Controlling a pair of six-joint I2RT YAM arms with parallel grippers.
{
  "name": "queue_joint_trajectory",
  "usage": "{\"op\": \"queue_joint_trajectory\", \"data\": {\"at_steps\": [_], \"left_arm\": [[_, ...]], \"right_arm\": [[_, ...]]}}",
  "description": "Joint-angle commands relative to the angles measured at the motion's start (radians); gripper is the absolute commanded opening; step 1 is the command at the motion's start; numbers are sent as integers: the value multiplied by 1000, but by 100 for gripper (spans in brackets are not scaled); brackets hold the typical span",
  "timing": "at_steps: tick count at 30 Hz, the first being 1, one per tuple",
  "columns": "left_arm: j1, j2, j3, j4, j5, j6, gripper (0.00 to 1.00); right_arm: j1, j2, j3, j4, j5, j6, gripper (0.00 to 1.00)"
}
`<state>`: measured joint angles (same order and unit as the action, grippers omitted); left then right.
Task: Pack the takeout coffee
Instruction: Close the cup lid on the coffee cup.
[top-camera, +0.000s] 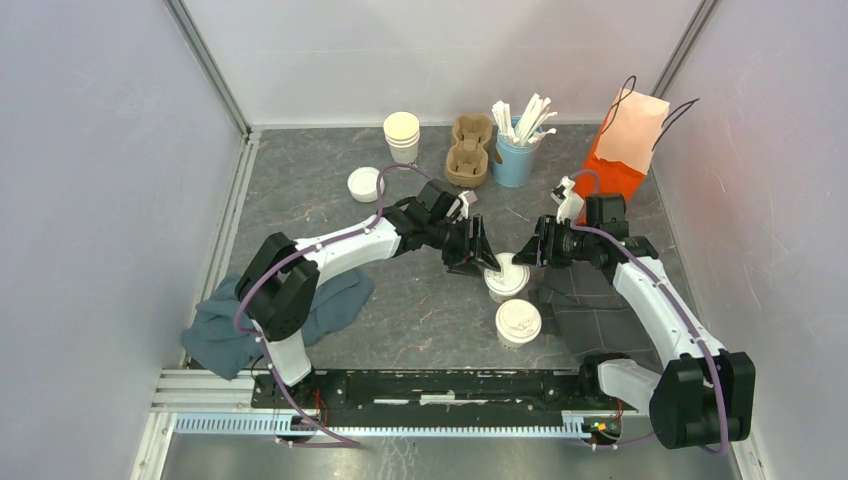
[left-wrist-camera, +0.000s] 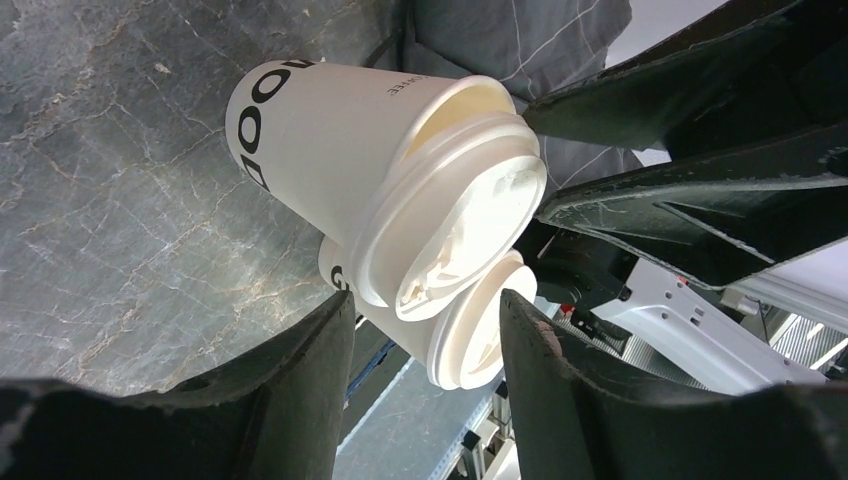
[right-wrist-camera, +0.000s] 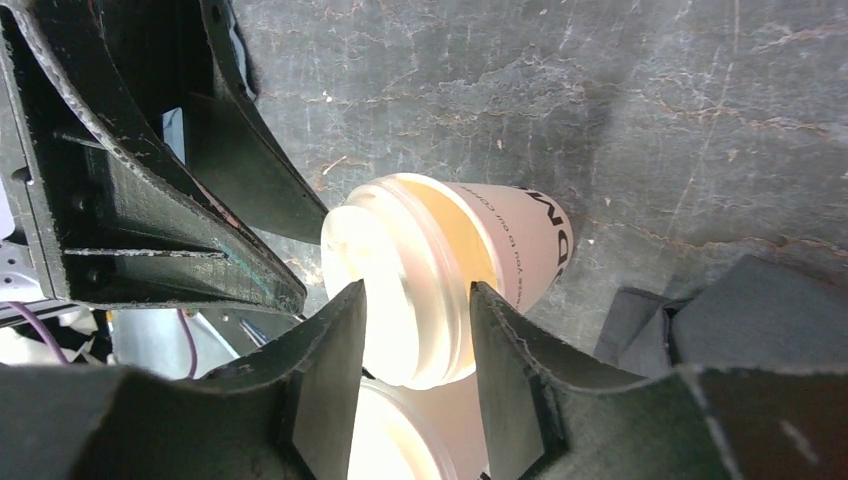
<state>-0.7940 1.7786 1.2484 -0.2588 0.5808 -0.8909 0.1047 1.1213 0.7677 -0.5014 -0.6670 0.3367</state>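
Note:
Two lidded cream cups stand mid-table: the far cup (top-camera: 507, 280) and the near cup (top-camera: 518, 322). My left gripper (top-camera: 483, 262) is open at the far cup's left rim. In the left wrist view this cup (left-wrist-camera: 330, 150) carries a crooked lid (left-wrist-camera: 460, 235), and the near cup (left-wrist-camera: 480, 335) shows behind, past my left gripper (left-wrist-camera: 425, 295). My right gripper (top-camera: 528, 255) is at the far cup's right rim. In the right wrist view my right gripper (right-wrist-camera: 418, 330) opens across the lid's edge (right-wrist-camera: 410, 290) of the far cup (right-wrist-camera: 510, 250).
At the back stand a stack of lidless cups (top-camera: 402, 135), loose lids (top-camera: 365, 184), a cardboard carrier (top-camera: 470, 150), a blue cup of sticks (top-camera: 515, 155) and an orange bag (top-camera: 625, 150). A blue-grey cloth (top-camera: 300, 315) lies left, a dark cloth (top-camera: 590, 310) right.

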Motion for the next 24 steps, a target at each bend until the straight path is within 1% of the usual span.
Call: {"op": "queue_joint_trajectory", "data": {"at_steps": [1, 6, 9, 11, 12, 16, 19, 21, 24], "left_arm": [[-4, 19, 42, 21, 28, -26, 61], [-4, 25, 50, 13, 29, -25, 60], [-4, 25, 55, 2, 22, -22, 61], [-4, 18, 56, -13, 13, -18, 64], [-4, 11, 54, -15, 12, -19, 66], [-4, -11, 30, -12, 13, -28, 75], [-9, -11, 13, 4, 37, -43, 77], [-13, -4, 10, 5, 52, -47, 77], [-14, -4, 7, 19, 62, -56, 78]], "right_arm": [[1, 5, 76, -45, 53, -60, 50], [2, 5, 117, -99, 102, -108, 58], [1, 6, 128, -128, 137, -142, 65], [2, 10, 121, -131, 140, -165, 70], [2, 16, 115, -132, 129, -173, 71], [3, 29, 90, -95, 70, -178, 71], [4, 40, 77, -78, 53, -184, 69], [4, 45, 70, -70, 49, -186, 64], [3, 47, 60, -55, 43, -184, 61]]}}
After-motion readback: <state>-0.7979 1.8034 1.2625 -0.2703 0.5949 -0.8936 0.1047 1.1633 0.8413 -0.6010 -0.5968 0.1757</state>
